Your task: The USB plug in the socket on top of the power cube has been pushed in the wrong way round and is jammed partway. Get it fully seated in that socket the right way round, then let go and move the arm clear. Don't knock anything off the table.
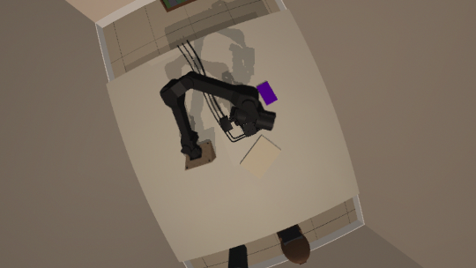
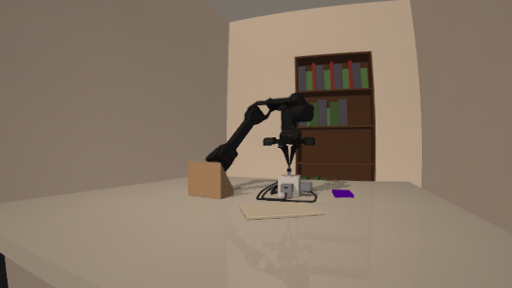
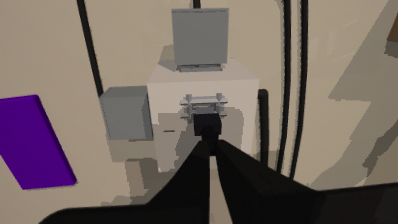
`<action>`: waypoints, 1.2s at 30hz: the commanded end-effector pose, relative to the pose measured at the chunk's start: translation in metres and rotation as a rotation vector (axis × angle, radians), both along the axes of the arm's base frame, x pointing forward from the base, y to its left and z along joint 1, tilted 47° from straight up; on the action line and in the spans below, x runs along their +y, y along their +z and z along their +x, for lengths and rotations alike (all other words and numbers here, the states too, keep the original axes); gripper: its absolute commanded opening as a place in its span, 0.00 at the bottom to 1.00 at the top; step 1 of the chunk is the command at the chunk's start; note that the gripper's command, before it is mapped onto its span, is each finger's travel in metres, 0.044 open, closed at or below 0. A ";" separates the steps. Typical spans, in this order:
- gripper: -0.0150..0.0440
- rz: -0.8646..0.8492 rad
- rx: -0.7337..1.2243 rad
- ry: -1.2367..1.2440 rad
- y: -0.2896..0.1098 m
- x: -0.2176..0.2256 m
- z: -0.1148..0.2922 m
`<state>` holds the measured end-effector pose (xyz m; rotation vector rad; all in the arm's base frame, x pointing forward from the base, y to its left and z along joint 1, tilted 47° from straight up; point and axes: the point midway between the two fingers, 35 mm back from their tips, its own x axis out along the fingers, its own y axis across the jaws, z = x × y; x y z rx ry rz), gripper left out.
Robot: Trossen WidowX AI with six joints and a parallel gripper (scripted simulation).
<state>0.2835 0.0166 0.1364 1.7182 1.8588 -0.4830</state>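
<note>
The white power cube (image 3: 235,90) (image 2: 289,182) stands on the table with grey plugs on two of its sides. On its top is a metal socket (image 3: 204,100). A small black USB plug (image 3: 207,123) (image 2: 288,170) is just above the socket. My gripper (image 3: 210,147) (image 2: 288,166) points straight down over the cube and is shut on the USB plug. In the overhead view the arm's wrist (image 1: 253,115) hides the cube.
A purple flat block (image 1: 267,93) (image 2: 342,193) (image 3: 31,142) lies beside the cube. A tan sheet (image 1: 261,156) (image 2: 281,210) lies in front of it. Black cables (image 3: 292,85) (image 1: 234,134) run past the cube. The arm's wooden base block (image 2: 206,180) (image 1: 207,156) stands to the left. A bookshelf (image 2: 353,142) is behind.
</note>
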 end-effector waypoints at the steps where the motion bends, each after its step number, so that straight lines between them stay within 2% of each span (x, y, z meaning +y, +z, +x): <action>1: 0.25 0.005 0.003 -0.003 -0.001 0.001 0.000; 36: 0.25 0.005 0.003 -0.003 -0.003 0.004 0.000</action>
